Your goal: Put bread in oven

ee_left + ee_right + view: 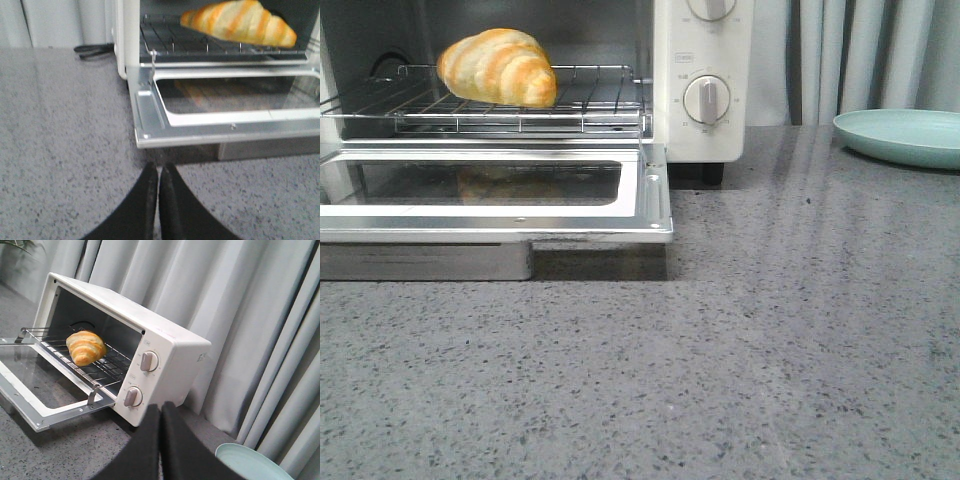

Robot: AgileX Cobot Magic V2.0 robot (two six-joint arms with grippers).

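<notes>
One bread (498, 67) roll lies on the wire rack (580, 100) inside the open oven (700, 130); both grippers, left (159, 172) and right (160, 412), are clenched empty.

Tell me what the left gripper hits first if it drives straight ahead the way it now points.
Probably the front edge of the oven's open door. The left gripper, fingers together, points at it across bare countertop. If it runs low, it may meet the grey tray beneath instead; height is unclear.
</notes>
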